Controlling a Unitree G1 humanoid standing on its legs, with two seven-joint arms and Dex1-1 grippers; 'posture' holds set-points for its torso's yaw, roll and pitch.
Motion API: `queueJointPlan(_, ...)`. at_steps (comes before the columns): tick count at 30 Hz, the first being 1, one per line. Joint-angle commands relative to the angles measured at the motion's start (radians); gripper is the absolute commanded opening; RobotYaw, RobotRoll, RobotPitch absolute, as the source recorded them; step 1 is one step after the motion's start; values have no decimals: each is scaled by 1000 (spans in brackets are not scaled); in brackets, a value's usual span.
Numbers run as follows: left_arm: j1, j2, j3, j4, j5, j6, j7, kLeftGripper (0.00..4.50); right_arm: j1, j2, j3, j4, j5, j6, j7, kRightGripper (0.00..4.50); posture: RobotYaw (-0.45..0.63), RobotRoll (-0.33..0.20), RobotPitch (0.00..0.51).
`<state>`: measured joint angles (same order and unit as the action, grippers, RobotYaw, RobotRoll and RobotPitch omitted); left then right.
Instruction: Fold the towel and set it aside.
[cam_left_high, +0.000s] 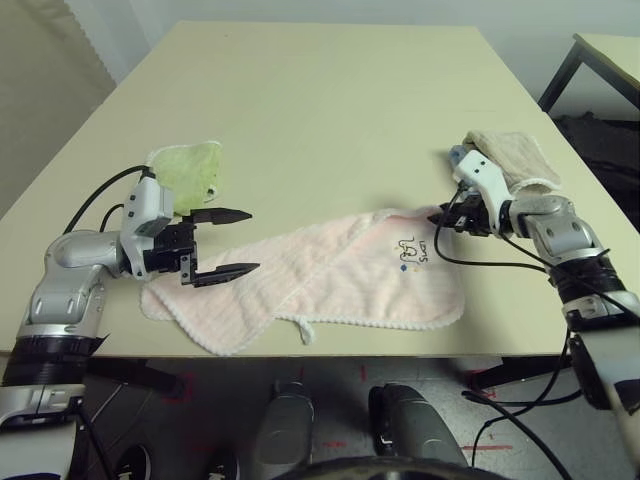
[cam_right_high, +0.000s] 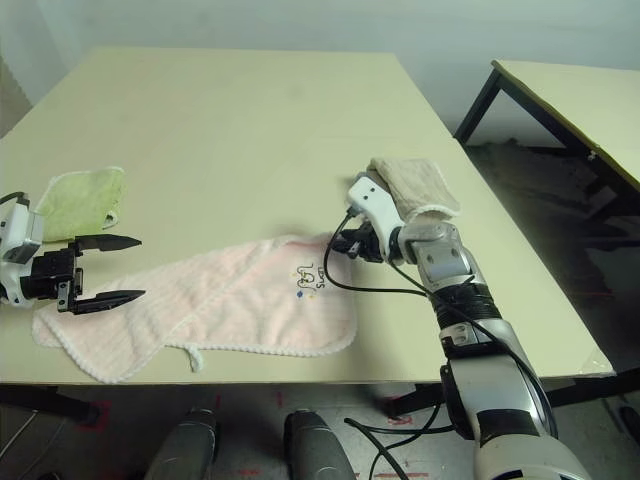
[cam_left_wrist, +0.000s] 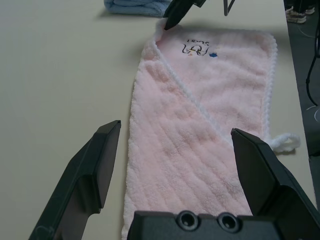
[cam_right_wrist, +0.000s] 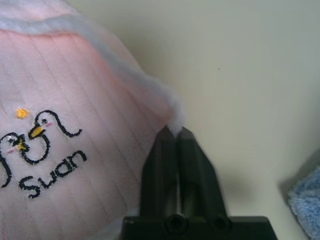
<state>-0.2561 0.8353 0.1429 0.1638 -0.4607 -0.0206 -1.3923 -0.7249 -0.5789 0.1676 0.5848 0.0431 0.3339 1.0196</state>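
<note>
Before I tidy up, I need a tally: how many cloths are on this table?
4, possibly more hidden: the pink towel near the front edge, a green cloth at left, and a beige cloth over a blue cloth at right.

Head stereo above; wrist cameras, seemingly close.

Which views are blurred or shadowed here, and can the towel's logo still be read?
Right wrist view: the towel is sharp enough that its logo reads "Suan", while the right claw, shut on the towel's corner, is soft at the tips. Left wrist view: the left claw is crisp, the logo small. Left eye view: even light, faint shadows under the left claw.
</note>
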Motion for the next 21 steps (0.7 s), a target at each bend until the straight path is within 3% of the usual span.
queueJointPlan(1, 1, 5, -2, 14, 20, -12, 0, 4500, 1, 4, -25, -23, 19, -20, 6, 21, 79, 0, 93)
queueJointPlan(6, -15, 5, -5, 43, 30, -24, -6, 4500, -88, -18, -44, -77, 49, -71, 79, 21, 69, 0, 95)
queueJointPlan(12, -67, 6, -15, 102, 46, -40, -25, 4500, -340, -43, -28, -38, 38, -198, 203, 21, 54, 0, 94)
queueJointPlan(21, -118, -6, -26, 161, 67, -73, -33, 4500, -877, -64, -35, 448, -108, -578, 27, 21, 56, 0, 87)
